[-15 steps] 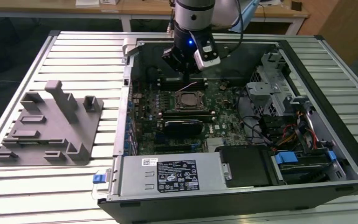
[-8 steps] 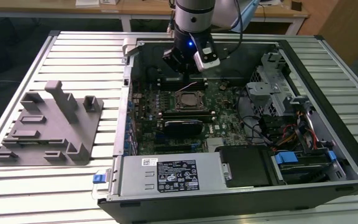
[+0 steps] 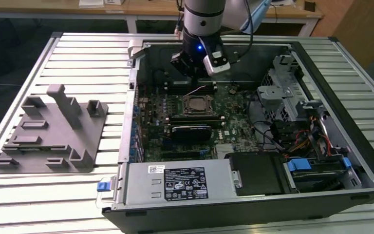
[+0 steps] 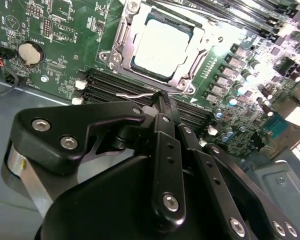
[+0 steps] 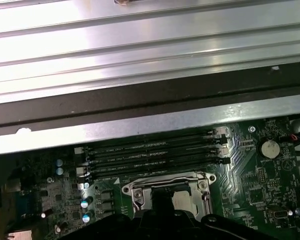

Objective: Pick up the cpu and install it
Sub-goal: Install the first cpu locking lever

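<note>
The cpu (image 4: 162, 44) lies flat in the motherboard socket (image 4: 121, 37), silvery top up, inside the open metal frame. In the exterior view the cpu (image 3: 196, 104) sits mid-board in the open computer case. My gripper (image 4: 161, 96) hangs just beside the socket, above the memory slots. Its black fingers (image 4: 166, 115) are pressed together with nothing between them. The tips sit at the end of the thin wire socket lever (image 4: 135, 93). In the first wrist view the socket (image 5: 135, 192) is partly hidden by the gripper's dark body.
The gray plastic holder block (image 3: 50, 131) stands on the slatted table at the exterior view's left. Inside the case are a power supply (image 3: 174, 183), a drive cage (image 3: 291, 97), cables and memory slots (image 5: 155, 155). A coin battery (image 4: 30, 52) sits near the socket.
</note>
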Controlling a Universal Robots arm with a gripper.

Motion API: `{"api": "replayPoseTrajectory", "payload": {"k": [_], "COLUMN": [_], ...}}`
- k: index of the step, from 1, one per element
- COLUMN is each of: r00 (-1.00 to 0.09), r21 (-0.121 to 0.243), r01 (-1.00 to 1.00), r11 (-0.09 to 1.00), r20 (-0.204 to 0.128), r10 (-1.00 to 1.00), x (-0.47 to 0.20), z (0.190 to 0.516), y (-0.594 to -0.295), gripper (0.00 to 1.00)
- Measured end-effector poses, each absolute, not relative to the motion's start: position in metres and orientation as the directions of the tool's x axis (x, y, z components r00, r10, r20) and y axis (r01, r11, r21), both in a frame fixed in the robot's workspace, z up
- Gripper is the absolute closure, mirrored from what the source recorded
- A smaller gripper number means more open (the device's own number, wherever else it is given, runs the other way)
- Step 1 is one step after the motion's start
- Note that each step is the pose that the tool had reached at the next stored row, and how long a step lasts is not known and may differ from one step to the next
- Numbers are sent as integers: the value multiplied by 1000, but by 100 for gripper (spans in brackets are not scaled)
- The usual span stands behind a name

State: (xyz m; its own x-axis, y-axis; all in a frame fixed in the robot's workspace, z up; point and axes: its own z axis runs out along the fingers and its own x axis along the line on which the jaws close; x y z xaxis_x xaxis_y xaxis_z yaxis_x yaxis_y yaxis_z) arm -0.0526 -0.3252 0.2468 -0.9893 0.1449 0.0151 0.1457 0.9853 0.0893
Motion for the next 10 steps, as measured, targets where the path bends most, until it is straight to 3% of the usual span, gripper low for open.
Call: {"api": "replayPoseTrajectory", "payload": {"k": [10], "r00": [-991], "r21": [95], "r01": [132], "r11": [987], "r20": [-5], "r10": [133], "x": [-51], "z": [240], "y": [-324], "gripper": [89]}}
